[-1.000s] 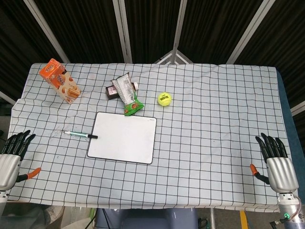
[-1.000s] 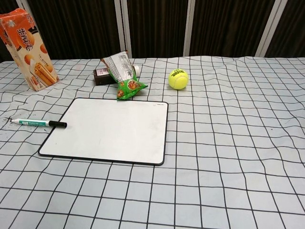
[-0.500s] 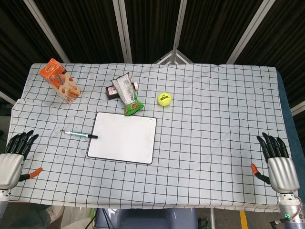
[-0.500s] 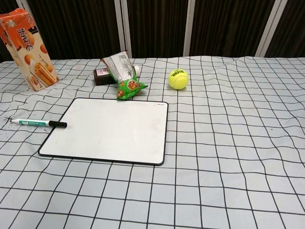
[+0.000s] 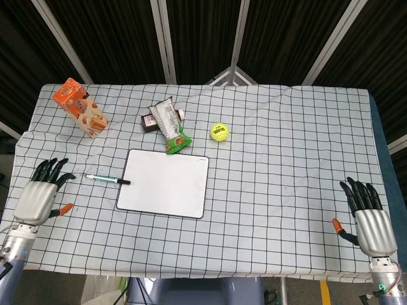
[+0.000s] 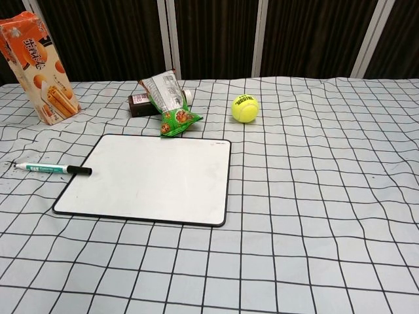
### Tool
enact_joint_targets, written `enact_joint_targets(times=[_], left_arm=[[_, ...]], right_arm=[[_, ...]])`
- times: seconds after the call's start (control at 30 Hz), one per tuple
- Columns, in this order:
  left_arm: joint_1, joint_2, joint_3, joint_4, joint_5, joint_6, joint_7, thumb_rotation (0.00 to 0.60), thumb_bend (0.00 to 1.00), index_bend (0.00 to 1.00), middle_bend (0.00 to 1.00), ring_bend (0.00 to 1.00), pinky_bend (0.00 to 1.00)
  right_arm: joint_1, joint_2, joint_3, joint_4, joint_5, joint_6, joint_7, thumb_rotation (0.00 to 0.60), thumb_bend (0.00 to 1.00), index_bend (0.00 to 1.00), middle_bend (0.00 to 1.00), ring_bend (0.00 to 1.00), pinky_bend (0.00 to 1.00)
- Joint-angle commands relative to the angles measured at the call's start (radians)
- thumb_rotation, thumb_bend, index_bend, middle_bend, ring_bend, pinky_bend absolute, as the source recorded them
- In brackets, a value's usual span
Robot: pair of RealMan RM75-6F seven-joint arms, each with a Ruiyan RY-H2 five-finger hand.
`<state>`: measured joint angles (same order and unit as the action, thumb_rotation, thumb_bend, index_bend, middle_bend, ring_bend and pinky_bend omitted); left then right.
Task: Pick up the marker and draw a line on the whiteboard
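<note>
- Over the near left edge of the checked tablecloth (image 5: 286, 146): left hand (image 5: 39, 194), palm down, dark fingers (image 5: 52, 170) spread and pointing away from the robot, holding nothing; seen in the head view only.
- Just to the right of that hand's fingertips, apart from them: marker (image 5: 106, 179), lying flat on the cloth, pale green-and-white barrel toward the hand, black cap end away from it.
- Beyond the marker's cap, farther right of the left hand: whiteboard (image 5: 164, 183), flat on the cloth, white face blank, thin dark rim; cap end meeting or just overlapping the board's left edge, contact not sure from either view.
- Over the near right edge of the cloth: right hand (image 5: 365, 213), palm down, fingers apart and straight, empty, orange-tipped thumb off to its inner side; well apart from board and marker.
- Ahead of the left hand, toward the far left corner: orange biscuit box (image 5: 80, 108), standing upright.
- Ahead and right of the left hand, past the whiteboard's far edge: snack packet (image 5: 170, 124), with green at its near end, lying partly over a small dark bottle (image 5: 150, 121).
- Right of the packet, between the two hands but far ahead of both: yellow tennis ball (image 5: 219, 131), apart from the packet.
</note>
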<state>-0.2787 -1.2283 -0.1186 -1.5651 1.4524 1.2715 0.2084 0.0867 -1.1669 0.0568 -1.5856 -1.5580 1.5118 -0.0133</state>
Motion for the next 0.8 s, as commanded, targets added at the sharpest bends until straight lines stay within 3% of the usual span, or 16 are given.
enact_joint_targets(times=[0.03, 0.33, 0.8], left_arm=[[-0.067, -0.058, -0.037, 0.050, -0.067, -0.084, 0.075, 0.600, 0.30, 0.40, 0.10, 0.00, 0.07], [-0.172, -0.190, -0.068, 0.181, -0.190, -0.211, 0.214, 0.600, 0.34, 0.41, 0.10, 0.00, 0.07], [-0.265, -0.326, -0.072, 0.297, -0.284, -0.286, 0.323, 0.600, 0.38, 0.42, 0.10, 0.00, 0.07]], right_arm=[[-0.001, 0.001, 0.000, -0.002, 0.002, -0.001, 0.004, 0.600, 0.33, 0.00, 0.00, 0.00, 0.00], [0.002, 0.005, 0.000, -0.004, 0.007, -0.009, 0.014, 0.600, 0.33, 0.00, 0.00, 0.00, 0.00], [0.005, 0.009, 0.001, -0.007, 0.013, -0.018, 0.030, 0.600, 0.33, 0.00, 0.00, 0.00, 0.00]])
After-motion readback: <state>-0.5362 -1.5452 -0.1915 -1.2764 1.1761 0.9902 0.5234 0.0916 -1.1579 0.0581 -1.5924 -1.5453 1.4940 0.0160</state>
